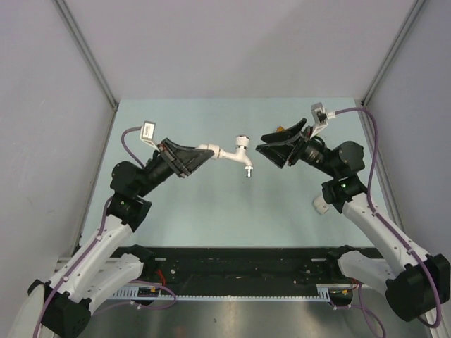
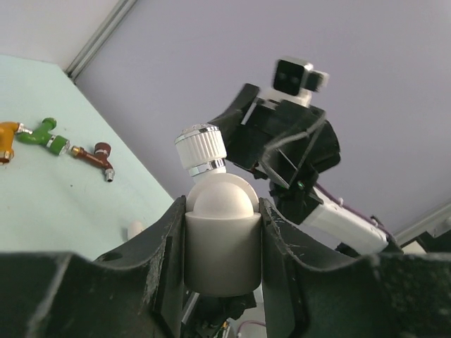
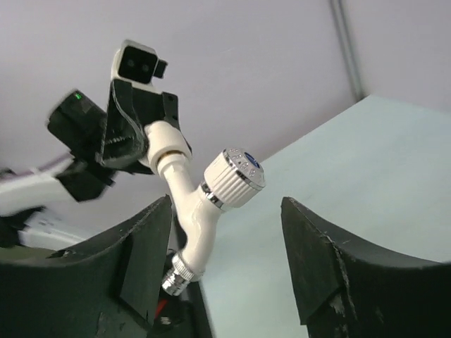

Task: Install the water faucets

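My left gripper (image 1: pixel 205 151) is shut on a short white pipe connector (image 2: pixel 222 246) and holds it above the table. The white faucet (image 1: pixel 230 152) with the silvery knob (image 2: pixel 201 148) sticks out of that connector toward the right arm. My right gripper (image 1: pixel 261 143) is open and empty, just right of the faucet, not touching it. In the right wrist view the faucet (image 3: pixel 197 211) hangs in front of the open jaws, nearer the left finger (image 3: pixel 141 246). Orange (image 2: pixel 5 141), green (image 2: pixel 42 134) and dark red (image 2: pixel 95 156) faucets lie in a row on the table.
A loose white connector (image 1: pixel 320 204) lies on the table by the right arm's forearm; it also shows in the left wrist view (image 2: pixel 135 229). The pale green table (image 1: pixel 211 204) has grey walls at the back and both sides. In the top view the right gripper hides most of the coloured faucets.
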